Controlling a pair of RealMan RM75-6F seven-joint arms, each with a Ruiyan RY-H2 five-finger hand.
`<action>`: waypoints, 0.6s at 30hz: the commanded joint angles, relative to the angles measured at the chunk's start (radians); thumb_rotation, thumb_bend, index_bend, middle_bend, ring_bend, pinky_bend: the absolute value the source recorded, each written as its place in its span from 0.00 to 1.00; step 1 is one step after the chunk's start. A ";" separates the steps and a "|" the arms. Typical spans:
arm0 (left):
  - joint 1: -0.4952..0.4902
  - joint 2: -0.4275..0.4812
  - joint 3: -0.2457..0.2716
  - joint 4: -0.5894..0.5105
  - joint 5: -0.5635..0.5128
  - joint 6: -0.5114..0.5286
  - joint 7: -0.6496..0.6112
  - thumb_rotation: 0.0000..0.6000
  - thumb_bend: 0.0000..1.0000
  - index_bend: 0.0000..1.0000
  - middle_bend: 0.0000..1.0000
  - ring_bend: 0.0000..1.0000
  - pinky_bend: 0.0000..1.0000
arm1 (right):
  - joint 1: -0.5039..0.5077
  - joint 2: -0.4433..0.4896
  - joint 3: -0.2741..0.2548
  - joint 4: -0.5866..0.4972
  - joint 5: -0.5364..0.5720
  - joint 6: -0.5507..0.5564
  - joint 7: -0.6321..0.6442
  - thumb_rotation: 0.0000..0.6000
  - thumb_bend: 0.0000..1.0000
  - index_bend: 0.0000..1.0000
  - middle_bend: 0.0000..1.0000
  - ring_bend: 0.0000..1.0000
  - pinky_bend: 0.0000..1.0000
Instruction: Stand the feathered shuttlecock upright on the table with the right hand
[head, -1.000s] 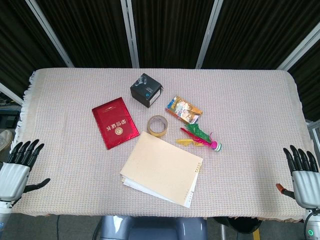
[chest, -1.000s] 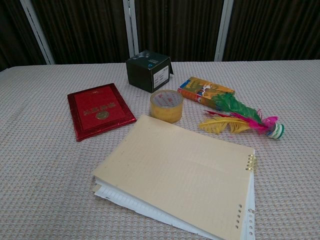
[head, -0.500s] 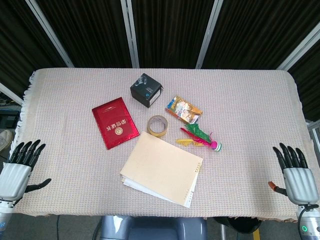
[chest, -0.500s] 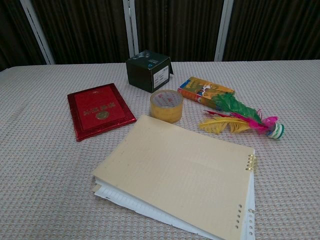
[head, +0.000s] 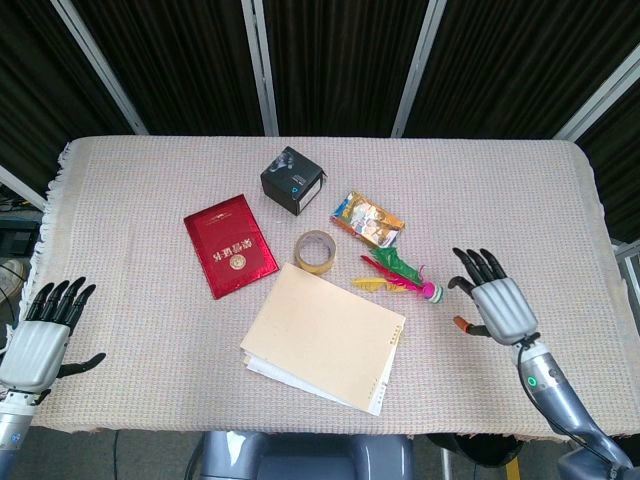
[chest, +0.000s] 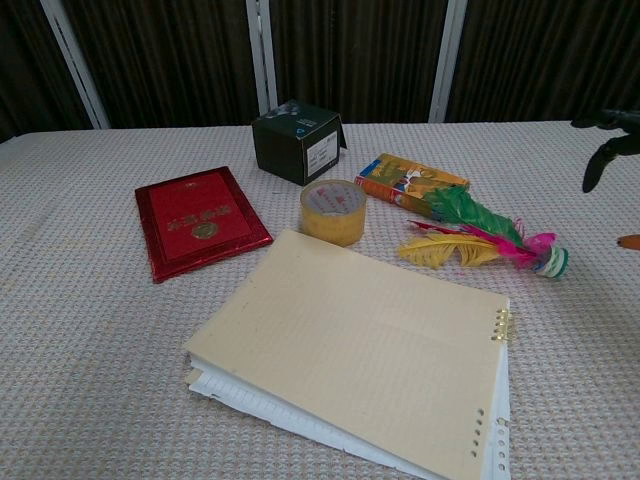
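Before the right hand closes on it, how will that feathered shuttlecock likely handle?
The shuttlecock probably weighs very little, being mostly loose coloured feathers. Those feathers splay flat on the tablecloth, so they likely bend if squeezed. Its small round base looks narrow, so it may tip when stood up. The right hand is open beside it.

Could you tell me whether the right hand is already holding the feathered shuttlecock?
No, the right hand is open with fingers spread, apart from the feathered shuttlecock, which lies on its side on the table.

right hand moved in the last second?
Yes. The right hand has come in from the table's right edge toward the shuttlecock, which lies unmoved beside the notebook; fingers spread, holding nothing.
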 joint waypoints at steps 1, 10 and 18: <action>-0.009 -0.009 -0.008 0.005 -0.019 -0.018 0.015 0.85 0.01 0.00 0.00 0.00 0.00 | 0.066 -0.072 0.015 0.071 0.023 -0.089 -0.014 1.00 0.18 0.35 0.00 0.00 0.00; -0.019 -0.010 -0.028 0.017 -0.059 -0.036 0.002 0.85 0.01 0.00 0.00 0.00 0.00 | 0.161 -0.186 0.020 0.157 0.079 -0.212 -0.058 1.00 0.18 0.32 0.00 0.00 0.00; -0.016 -0.008 -0.035 0.026 -0.077 -0.032 -0.003 0.85 0.01 0.00 0.00 0.00 0.00 | 0.221 -0.225 0.029 0.184 0.114 -0.273 -0.104 1.00 0.19 0.30 0.00 0.00 0.00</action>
